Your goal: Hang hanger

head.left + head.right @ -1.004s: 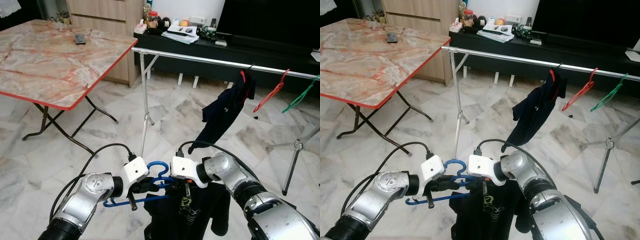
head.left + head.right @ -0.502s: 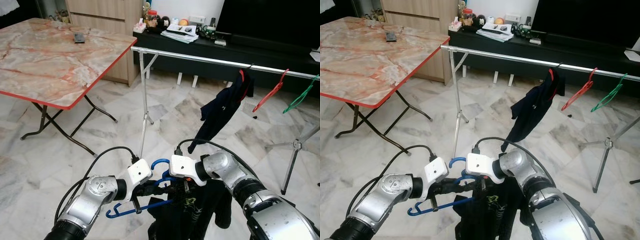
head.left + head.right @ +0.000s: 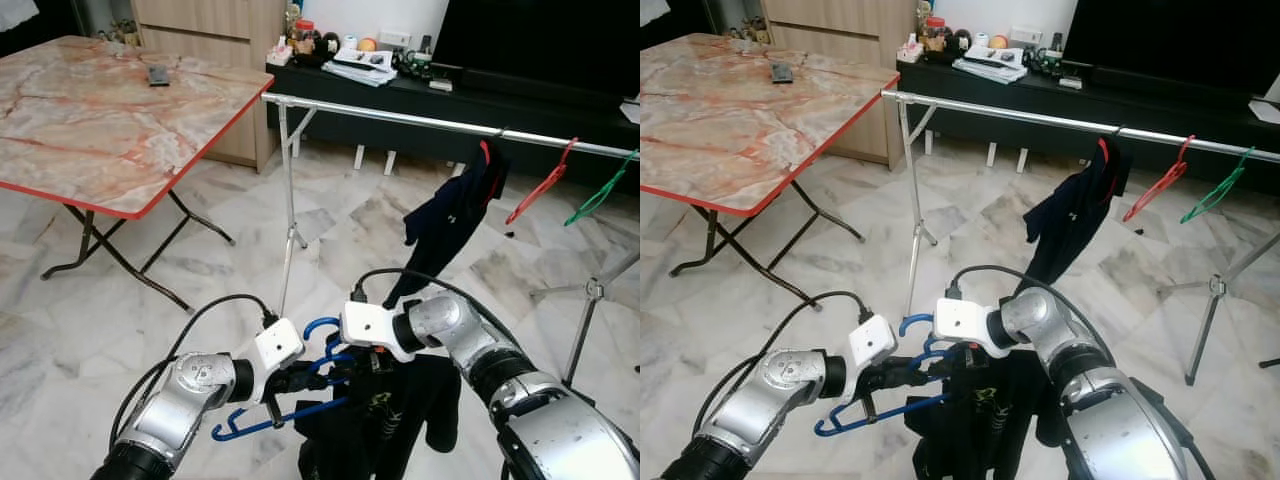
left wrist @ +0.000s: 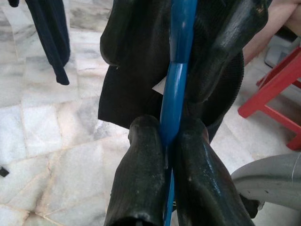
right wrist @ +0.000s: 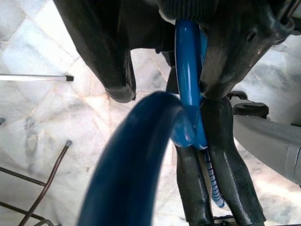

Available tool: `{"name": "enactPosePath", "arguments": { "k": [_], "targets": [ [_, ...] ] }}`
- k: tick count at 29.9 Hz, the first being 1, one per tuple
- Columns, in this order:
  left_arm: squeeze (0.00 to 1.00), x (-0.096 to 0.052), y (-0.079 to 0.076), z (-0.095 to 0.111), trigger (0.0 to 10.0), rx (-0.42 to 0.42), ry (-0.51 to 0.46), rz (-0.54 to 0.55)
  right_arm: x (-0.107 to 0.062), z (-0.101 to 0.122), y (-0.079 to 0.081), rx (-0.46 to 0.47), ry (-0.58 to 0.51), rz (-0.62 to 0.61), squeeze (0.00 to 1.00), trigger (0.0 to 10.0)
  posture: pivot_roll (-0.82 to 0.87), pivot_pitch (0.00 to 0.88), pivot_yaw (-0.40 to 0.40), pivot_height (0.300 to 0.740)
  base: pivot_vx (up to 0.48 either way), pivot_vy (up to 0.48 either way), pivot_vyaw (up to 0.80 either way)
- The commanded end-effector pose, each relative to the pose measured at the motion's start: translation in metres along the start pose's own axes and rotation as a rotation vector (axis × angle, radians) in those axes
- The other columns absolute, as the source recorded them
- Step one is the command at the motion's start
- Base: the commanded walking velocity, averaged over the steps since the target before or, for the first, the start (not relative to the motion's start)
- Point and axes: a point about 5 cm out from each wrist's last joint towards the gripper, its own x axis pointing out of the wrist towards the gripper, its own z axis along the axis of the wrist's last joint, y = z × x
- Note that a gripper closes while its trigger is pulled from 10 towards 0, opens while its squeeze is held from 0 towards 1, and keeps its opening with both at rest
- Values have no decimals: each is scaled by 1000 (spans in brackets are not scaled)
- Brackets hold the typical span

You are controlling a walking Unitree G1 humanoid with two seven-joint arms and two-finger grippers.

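Left wrist view: blue hanger [image 4: 175, 94] pinched inside left claw [image 4: 168, 141].

A folding bench [image 3: 90, 120] with a pink marbled top and red edging stands on the left on black crossed legs, with a small dark remote [image 3: 160, 76] lying near its far edge. Behind it rises a light wooden cabinet [image 3: 215, 40]. A long black low cabinet [image 3: 480, 110] runs along the far wall, cluttered at its left end with jars, papers [image 3: 362, 68] and small items, and a large dark screen [image 3: 540, 40] stands above it. The floor [image 3: 120, 330] is pale veined marble tile. A red stool [image 4: 277, 99] is seen in the left wrist view.
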Motion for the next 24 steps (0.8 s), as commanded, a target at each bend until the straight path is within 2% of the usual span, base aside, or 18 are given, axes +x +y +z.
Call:
{"name": "enactPosePath", "arguments": {
  "k": [1,6,15,21,24],
  "targets": [
    [0,-1,-1,0,0,-10,-17,-7,-16,7,-13,-45,4,-51,0,10000,109,63,-108,740,0,0,0],
    [0,-4,0,-4,0,-12,-8,-3,-22,2,-12,-52,21,-34,0,10000,102,62,-106,740,0,0,0],
    [0,-7,1,-7,0,1,6,-3,-24,-18,5,-33,75,88,0,10000,102,61,-105,740,0,0,0],
    [0,-9,1,-9,0,1,12,2,-28,-19,3,-33,75,86,0,10000,102,60,-104,740,0,0,0],
    [0,-12,1,-13,0,-8,15,17,-39,-20,-2,-24,71,47,0,10000,102,61,-106,740,0,0,0]
  ]
}}
